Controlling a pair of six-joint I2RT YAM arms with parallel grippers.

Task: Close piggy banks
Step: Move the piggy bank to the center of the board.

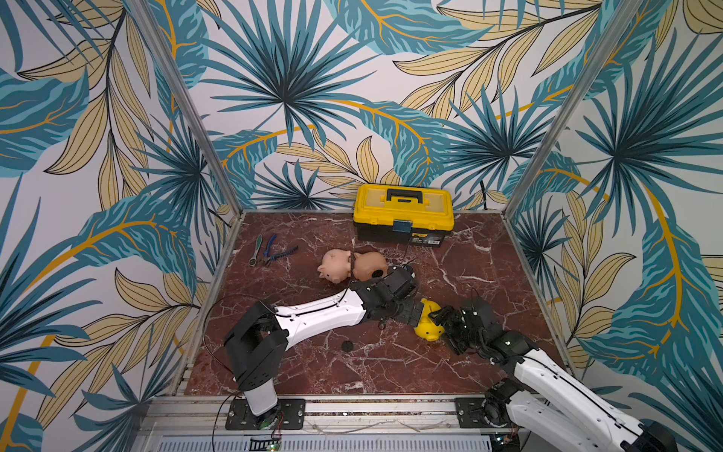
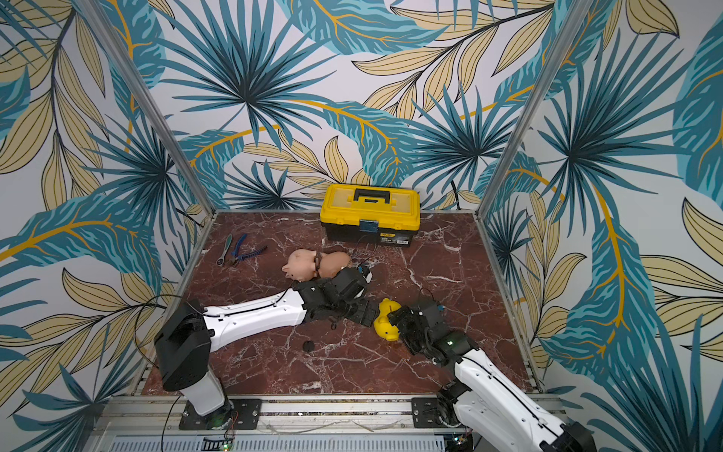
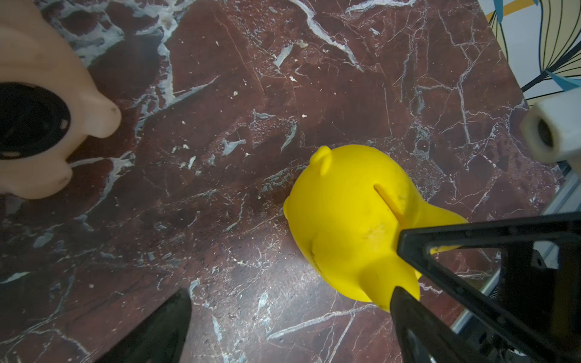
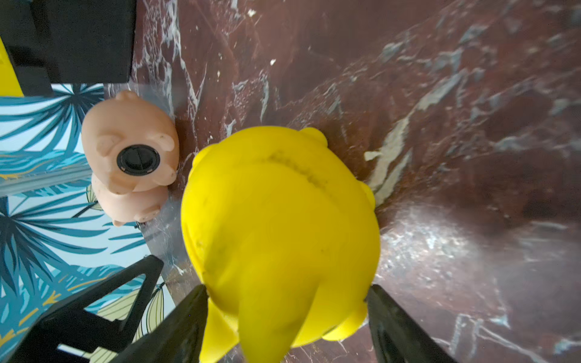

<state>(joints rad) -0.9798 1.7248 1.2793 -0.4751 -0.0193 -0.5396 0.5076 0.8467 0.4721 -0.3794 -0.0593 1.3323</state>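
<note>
One yellow piggy bank (image 1: 428,326), right of centre on the tabletop (image 1: 391,371), pinched in your right gripper (image 4: 286,289), left gripper (image 3: 290,292) spread beside it: slick round body may squirt free under your squeeze

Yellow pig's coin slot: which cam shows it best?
Left wrist: the coin slot on the yellow pig faces the lens, sharp. Right wrist shows the pig close but no slot; both top views show the pig small.

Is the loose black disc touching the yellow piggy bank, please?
No, in a top view the black disc lies on the table, apart from the yellow piggy bank.
</note>
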